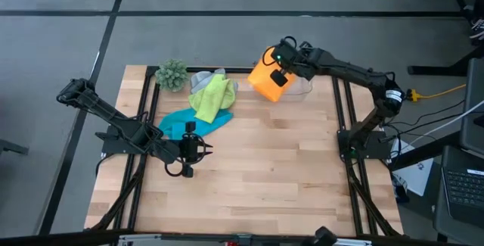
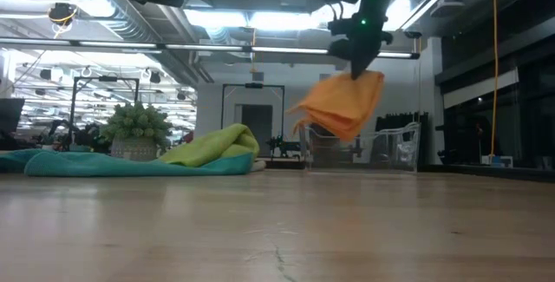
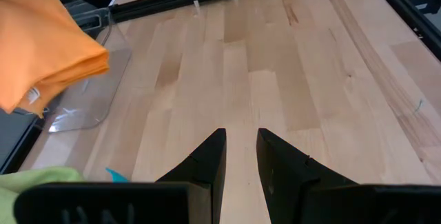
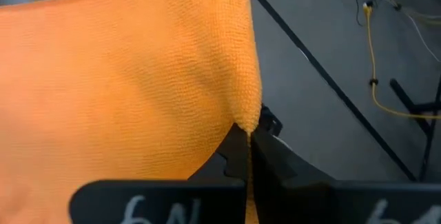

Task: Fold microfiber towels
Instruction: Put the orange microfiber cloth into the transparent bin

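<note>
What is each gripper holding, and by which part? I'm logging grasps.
The right gripper is shut on the orange towel's edge, lifting it off the table. The left gripper holds nothing, its fingers slightly apart.

Grey towel [image 1: 203, 80] mostly hidden under the green towel [image 1: 212, 98]; orange towel [image 4: 124, 79] cut off by the frame edges beyond the right fingers [image 4: 238, 156].

Orange towel [image 1: 266, 77] hanging aloft, lime towel [image 1: 212, 98] heaped over flat turquoise towel [image 1: 180, 123], grey towel [image 1: 201, 79] perhaps behind

towels [image 1: 203, 110] beside plant [image 1: 172, 73], box [image 1: 299, 87] right
</note>
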### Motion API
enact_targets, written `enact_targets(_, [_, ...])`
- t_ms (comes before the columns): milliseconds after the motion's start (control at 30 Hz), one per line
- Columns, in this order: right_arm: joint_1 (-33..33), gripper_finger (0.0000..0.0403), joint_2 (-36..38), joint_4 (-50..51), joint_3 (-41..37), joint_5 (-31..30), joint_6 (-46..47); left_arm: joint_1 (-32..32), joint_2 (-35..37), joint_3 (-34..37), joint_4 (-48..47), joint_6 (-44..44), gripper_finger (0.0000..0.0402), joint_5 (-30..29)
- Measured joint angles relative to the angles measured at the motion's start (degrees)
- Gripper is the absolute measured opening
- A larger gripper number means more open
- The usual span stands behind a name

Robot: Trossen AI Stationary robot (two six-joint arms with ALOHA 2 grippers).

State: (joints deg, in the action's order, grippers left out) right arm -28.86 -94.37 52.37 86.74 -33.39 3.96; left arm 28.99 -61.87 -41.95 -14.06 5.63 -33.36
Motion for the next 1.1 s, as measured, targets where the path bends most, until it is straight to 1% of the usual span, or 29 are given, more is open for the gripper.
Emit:
enact_targets(67, [-1.11,0.0004,-0.36,0.33,0.02,0.45,0.10,0.00,0.00,0.00,0.00,0.00,0.0074,0.00])
enact_targets(200, [-2.98,0.0003,-1.97,0.62,0.02,3.22,0.27,0.00,0.00,0.00,0.01,-0.02,0.0074,0.00])
enact_targets(467, [-6.31,0.0003,-6.39,0.14,0.02,3.54,-2.97,0.02,0.00,0.00,0.00,-0.02,0.0074,0.00])
enact_targets(667, [-8.77,0.0003,-7.71,0.23,0.02,3.04,-4.95,0.00,0.00,0.00,0.01,0.21,0.0074,0.00])
enact_targets(867, [-10.51,0.0003,-7.75,-1.23,0.02,3.17,-13.31,0.00,0.00,0.00,0.00,1.29,0.0074,0.00])
enact_targets(1033, [-11.36,0.0003,-7.74,-1.61,0.04,7.56,-16.26,0.01,0.00,0.00,-0.02,1.29,0.0074,0.00])
enact_targets(1100, [-11.37,0.0003,-7.74,-1.61,0.04,8.30,-16.67,0.02,0.00,0.00,-0.02,1.40,0.0074,0.00])
